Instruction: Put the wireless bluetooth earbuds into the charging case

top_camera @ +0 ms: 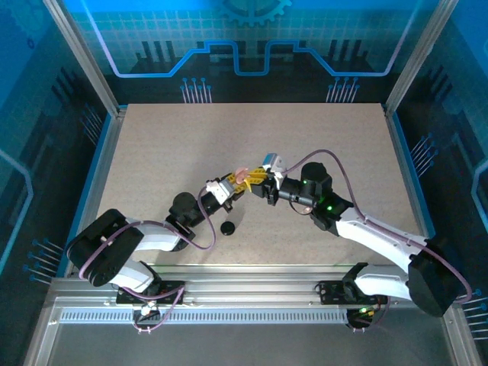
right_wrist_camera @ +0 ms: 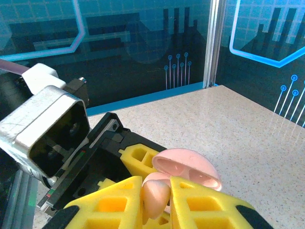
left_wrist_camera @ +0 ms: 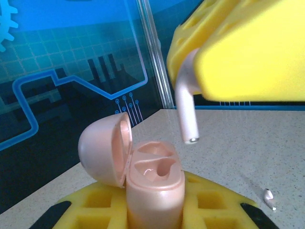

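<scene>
Overhead, the left pincer (top_camera: 226,188) and right pincer (top_camera: 258,181) meet over the bench (top_camera: 229,137), with the pink charging case (top_camera: 241,175) between them. A small black object (top_camera: 227,227) lies nearby. At the left wrist, the left pincer clamps the case upright with its lid open. The right pincer pinches a white earbud (left_wrist_camera: 187,114), stem down, just above its wells. A second earbud (left_wrist_camera: 269,199) lies on the bench. At the right wrist, the gripped earbud sits between the fingers (right_wrist_camera: 200,205), the case lid just beyond.

No words, numbers or brand names can be read anywhere. The blue wall (top_camera: 152,38) at the top of the frame has just line drawings and a gear shape (top_camera: 255,9), no letters.
</scene>
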Controlling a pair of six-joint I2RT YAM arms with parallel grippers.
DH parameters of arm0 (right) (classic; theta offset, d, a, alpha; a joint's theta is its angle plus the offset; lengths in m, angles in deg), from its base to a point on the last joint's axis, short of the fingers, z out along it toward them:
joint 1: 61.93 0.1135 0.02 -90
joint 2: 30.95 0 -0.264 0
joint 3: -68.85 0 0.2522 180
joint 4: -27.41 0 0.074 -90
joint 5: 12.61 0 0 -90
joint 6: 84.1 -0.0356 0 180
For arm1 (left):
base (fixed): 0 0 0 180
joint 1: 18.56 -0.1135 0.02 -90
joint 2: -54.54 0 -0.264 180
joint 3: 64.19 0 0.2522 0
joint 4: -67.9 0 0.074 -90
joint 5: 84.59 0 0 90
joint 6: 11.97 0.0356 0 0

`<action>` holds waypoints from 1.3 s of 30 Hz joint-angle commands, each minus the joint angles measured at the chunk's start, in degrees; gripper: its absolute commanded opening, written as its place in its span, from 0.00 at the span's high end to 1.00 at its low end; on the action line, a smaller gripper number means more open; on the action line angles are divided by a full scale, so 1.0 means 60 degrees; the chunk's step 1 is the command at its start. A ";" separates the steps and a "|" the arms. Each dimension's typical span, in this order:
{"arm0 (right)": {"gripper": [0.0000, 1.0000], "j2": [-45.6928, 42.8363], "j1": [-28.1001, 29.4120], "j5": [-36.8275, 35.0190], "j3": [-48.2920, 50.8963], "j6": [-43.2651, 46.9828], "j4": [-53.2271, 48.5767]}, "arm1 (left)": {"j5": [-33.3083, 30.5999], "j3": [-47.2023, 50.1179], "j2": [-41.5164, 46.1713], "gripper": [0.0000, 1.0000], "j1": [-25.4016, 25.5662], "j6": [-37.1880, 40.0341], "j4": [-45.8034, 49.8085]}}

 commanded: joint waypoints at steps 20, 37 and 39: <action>0.81 0.0374 0.0128 -0.0408 -0.0309 0.0279 0.0003 | -0.0087 0.0070 0.0139 0.86 0.0143 0.0428 -0.0385; 0.81 0.0098 0.0075 -0.0308 -0.0253 0.0541 -0.0688 | -0.0153 0.0072 0.0157 0.86 0.0173 0.0516 -0.0387; 0.81 0.0083 0.0079 -0.0246 -0.0264 0.0553 -0.0765 | -0.0152 0.0067 0.0156 0.86 0.0173 0.0516 -0.0393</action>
